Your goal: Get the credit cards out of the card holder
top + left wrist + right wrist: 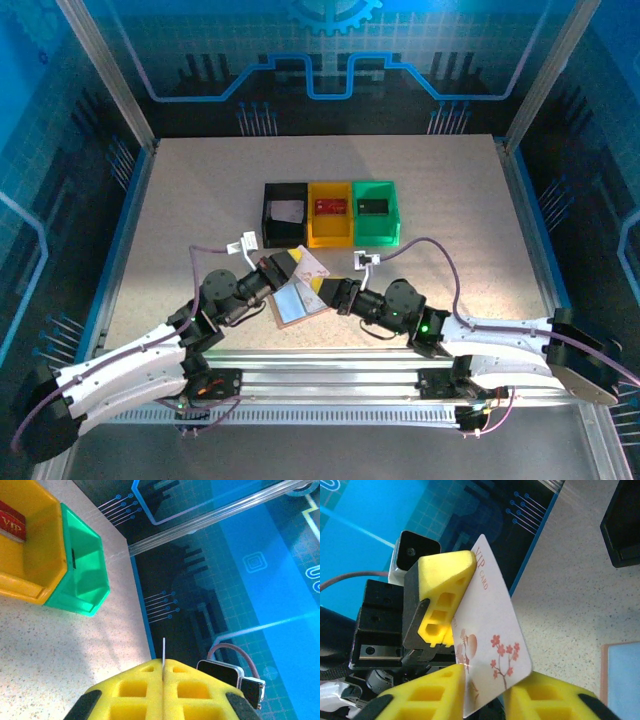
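Top external view: the card holder (pixel 300 305) lies open on the tabletop (pixel 200 200) just in front of the arms. Over its far edge the left gripper (pixel 284 263) has its jaws clenched on a flowered credit card (pixel 312 266), held up off the tabletop. The right gripper (pixel 322 288) sits at that card's lower corner, its jaws standing apart with the card slanting between them. Farther back three bins stand touching in a row: the black bin (pixel 270 236) holds a whitish card (pixel 288 211), the yellow bin (pixel 330 237) a red card (pixel 330 207), and the green bin (pixel 378 237) a black card (pixel 373 207).
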You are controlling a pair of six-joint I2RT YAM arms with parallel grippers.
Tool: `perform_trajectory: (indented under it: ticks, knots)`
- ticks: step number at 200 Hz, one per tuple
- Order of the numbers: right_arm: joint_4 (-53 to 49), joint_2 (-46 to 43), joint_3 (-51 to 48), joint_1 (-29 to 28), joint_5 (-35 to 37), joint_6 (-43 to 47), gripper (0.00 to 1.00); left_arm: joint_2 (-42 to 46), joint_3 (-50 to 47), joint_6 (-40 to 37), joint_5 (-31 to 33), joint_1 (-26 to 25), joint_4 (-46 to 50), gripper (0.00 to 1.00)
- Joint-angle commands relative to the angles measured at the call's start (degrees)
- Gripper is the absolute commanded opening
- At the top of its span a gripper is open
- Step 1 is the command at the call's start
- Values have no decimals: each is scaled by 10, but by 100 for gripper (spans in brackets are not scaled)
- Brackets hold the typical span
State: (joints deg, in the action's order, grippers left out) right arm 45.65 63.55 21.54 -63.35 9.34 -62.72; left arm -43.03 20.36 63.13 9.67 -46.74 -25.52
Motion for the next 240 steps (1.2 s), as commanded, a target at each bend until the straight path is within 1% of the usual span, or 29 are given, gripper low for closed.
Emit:
perform_trajectory:
  ticks: [1, 21, 55, 85, 101, 111, 132, 146, 153, 166, 183, 207, 230, 240]
  knots:
    - [54, 5, 27, -7, 16, 20, 20, 3, -8, 2, -4, -7, -17, 0]
    - [56, 7, 30, -8, 16, 26, 14, 2, -8, 0, -9, -7, -18, 0]
    - [54, 5, 31, -7, 22, 35, 9, 2, -12, 1, -15, -7, -21, 0]
    - [50, 3, 34, -7, 24, 43, 0, 1, -14, 0, -20, -7, -20, 0]
    - [46, 1, 34, -7, 26, 44, 0, 3, -14, 1, -22, -7, -19, 0]
    - [44, 0, 34, -7, 27, 44, 0, 4, -14, 0, -23, -7, -18, 6]
    - [31, -6, 33, -6, 29, 42, 0, 5, -17, 0, -26, -8, -16, 21]
    - [17, -14, 32, -4, 29, 40, 0, 9, -18, -6, -32, -8, -11, 33]
    - [10, -19, 31, -2, 27, 39, 0, 13, -16, -9, -36, -7, 1, 39]
    - [-8, -33, 28, 4, 19, 37, 0, 26, -13, -18, -41, -7, 29, 46]
    - [-58, -55, 29, 21, -7, 31, 0, 57, -3, -39, -50, -8, 90, 50]
    - [-100, -83, 21, 51, -63, 26, 0, 118, 29, -79, -51, -5, 228, 59]
    - [-137, -113, 13, 83, -124, 29, 0, 163, 60, -106, -60, 4, 347, 62]
    - [-161, -127, 14, 98, -152, 39, 0, 175, 72, -116, -75, 13, 389, 65]
